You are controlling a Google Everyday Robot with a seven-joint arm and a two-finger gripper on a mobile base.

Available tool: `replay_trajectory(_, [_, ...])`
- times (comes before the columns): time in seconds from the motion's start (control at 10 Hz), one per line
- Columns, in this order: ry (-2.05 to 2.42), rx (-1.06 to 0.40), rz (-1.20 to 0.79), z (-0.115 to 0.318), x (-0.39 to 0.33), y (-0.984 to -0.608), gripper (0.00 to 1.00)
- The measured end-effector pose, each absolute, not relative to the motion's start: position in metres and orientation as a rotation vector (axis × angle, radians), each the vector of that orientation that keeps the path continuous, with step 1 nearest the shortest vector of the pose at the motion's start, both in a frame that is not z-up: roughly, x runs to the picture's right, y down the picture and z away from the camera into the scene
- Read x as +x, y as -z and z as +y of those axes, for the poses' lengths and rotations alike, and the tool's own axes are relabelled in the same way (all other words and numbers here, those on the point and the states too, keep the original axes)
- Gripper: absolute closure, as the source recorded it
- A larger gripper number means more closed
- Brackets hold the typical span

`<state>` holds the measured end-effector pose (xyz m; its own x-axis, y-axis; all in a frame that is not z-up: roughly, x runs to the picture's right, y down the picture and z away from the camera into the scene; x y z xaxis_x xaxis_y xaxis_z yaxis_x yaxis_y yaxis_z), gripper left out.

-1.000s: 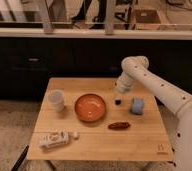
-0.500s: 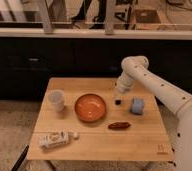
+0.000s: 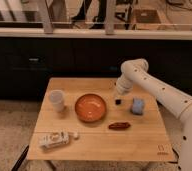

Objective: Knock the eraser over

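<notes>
The white robot arm (image 3: 159, 92) reaches in from the 3 o'clock side of the wooden table (image 3: 101, 142) and bends down toward the table's far right part, where the gripper (image 3: 119, 96) hangs over a small dark eraser (image 3: 118, 101); whether it touches the eraser cannot be told. The eraser stands between the orange bowl (image 3: 90, 107) at its 8 o'clock and a light blue sponge-like block (image 3: 137, 105) at its 3 o'clock, close to both, leaving only narrow gaps on those sides. Toward 12 o'clock from the eraser the tabletop runs bare to the far edge. At its 6 o'clock lies a brown oblong object (image 3: 119, 125), with open wood beyond it down to the near edge. A white cup (image 3: 57, 100) stands near the left edge at 9 o'clock from the bowl, and a flat white packet (image 3: 54, 140) lies close to the near left corner. Compared with half a second ago, the arm and gripper have shifted slightly, while every object sits in the same place.
</notes>
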<state>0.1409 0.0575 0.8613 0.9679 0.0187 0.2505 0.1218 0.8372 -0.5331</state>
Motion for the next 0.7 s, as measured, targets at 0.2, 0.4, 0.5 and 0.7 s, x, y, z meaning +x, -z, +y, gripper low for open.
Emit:
replay_trajectory(0.2, [0.074,-0.541,-0.263,0.049,0.14,-0.868,1.0])
replay_trajectory(0.4, [0.096,-0.497,-0.273,0.036,0.131,-0.876,1.0])
replay_trajectory(0.5, [0.107,-0.462,-0.274,0.024,0.129,-0.88,1.0])
replay_trajectory(0.7, [0.12,-0.422,-0.275,0.011,0.127,-0.884,1.0])
